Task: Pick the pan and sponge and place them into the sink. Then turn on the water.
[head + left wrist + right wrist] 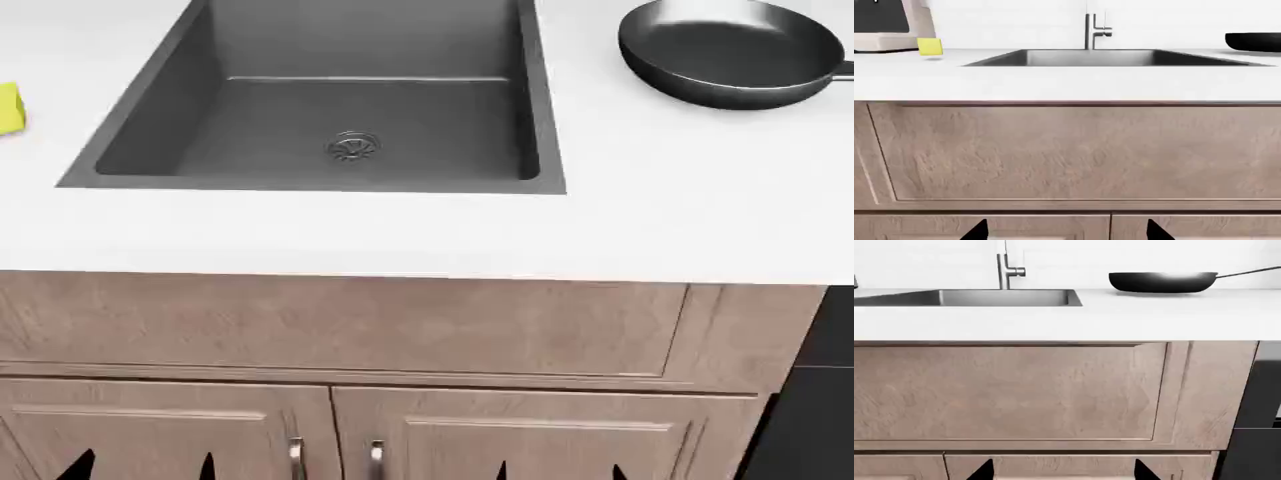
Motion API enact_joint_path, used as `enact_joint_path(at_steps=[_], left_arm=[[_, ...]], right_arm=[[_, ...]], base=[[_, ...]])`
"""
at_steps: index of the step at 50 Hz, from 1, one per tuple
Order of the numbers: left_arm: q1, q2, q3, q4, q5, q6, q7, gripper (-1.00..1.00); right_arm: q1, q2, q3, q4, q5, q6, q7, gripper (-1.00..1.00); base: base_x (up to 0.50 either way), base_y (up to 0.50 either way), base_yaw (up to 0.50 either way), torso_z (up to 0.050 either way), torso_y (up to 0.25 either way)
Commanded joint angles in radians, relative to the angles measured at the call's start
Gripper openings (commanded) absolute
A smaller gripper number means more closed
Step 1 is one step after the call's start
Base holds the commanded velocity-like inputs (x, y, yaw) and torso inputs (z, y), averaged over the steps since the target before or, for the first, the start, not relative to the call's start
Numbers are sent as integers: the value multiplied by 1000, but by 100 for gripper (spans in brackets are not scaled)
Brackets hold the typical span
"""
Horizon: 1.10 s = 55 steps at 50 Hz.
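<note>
While both arms hang low in front of the cabinet doors (pixel 334 440), I see each end effector, left (pixel 1064 231) and right (pixel 1064 470), spread open and empty. The pan (pixel 731 52) sits on the table (pixel 400 235) right of the sink (pixel 547 150), the sponge (pixel 10 108) left of it, both out of easy reach, I judge.

Light is coming even & bright from above, no hard source showing. White counter (pixel 400 235) is washing out near pure white, esp. in both wrist views. Shadows are staying faint: a soft smudge under the sponge (pixel 930 46) & pan (pixel 1162 282). Pan's inside is catching a pale sheen. Edges are rendering sharp w/ slight compression softness; no lens distortion.
</note>
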Motion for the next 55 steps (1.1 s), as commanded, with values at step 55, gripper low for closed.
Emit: enact_joint_path(at_steps=[55], left_arm=[[9, -102, 108, 13, -91, 48, -122, 100]], right_arm=[[14, 104, -140, 8, 70, 7, 120, 100]], base=[[0, 0, 0, 17, 0]])
